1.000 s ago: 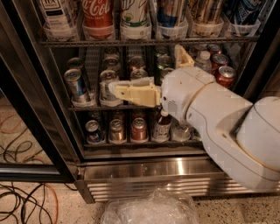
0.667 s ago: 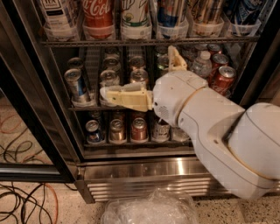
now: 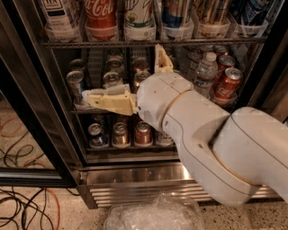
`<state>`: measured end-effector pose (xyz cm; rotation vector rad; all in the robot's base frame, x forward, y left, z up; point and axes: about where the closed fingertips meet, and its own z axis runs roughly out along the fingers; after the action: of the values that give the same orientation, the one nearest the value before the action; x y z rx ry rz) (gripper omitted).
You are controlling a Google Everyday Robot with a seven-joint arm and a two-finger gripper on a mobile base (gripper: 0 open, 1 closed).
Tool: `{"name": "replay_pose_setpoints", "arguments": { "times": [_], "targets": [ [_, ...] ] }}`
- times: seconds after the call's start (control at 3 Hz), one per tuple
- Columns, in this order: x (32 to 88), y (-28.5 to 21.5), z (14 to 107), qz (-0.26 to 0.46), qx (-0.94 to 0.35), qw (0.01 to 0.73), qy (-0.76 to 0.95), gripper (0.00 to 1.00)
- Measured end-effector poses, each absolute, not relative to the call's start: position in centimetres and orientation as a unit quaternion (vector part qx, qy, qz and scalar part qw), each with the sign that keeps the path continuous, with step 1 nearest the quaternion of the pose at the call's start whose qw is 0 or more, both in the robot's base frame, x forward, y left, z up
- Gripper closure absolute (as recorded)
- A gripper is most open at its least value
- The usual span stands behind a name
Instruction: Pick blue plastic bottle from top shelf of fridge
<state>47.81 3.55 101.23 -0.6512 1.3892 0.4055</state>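
Observation:
The fridge (image 3: 31, 90) stands open in the camera view. Its top shelf (image 3: 148, 42) runs across the top of the view, with tall bottles in clear holders. The blue plastic bottle (image 3: 56, 15) stands at the far left of that shelf; only its white label with dark lettering and its lower body show. My gripper (image 3: 122, 71) is in front of the middle rack of cans, below the top shelf and to the right of that bottle. It is open and empty, one finger (image 3: 105, 99) pointing left and the other (image 3: 162, 58) pointing up.
A red Coca-Cola bottle (image 3: 101, 13) and a green-and-white bottle (image 3: 139, 15) stand next to the target. A small water bottle (image 3: 204, 72) and red cans (image 3: 227, 83) are at the right. A crumpled plastic bag (image 3: 155, 213) and cables (image 3: 22, 206) lie on the floor.
My arm and gripper have moved to the left in front of the middle rack. The fingers stay spread and empty. Nothing in the fridge has moved.

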Motion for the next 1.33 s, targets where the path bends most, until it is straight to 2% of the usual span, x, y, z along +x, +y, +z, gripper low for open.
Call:
{"name": "replay_pose_setpoints", "arguments": {
  "times": [0.67,1.33],
  "targets": [
    [49.3,8.0,103.4,0.191,-0.308,0.716,0.597,0.00],
    [49.8,8.3,103.7,0.198,-0.300,0.716,0.598,0.00]
  ]
}}
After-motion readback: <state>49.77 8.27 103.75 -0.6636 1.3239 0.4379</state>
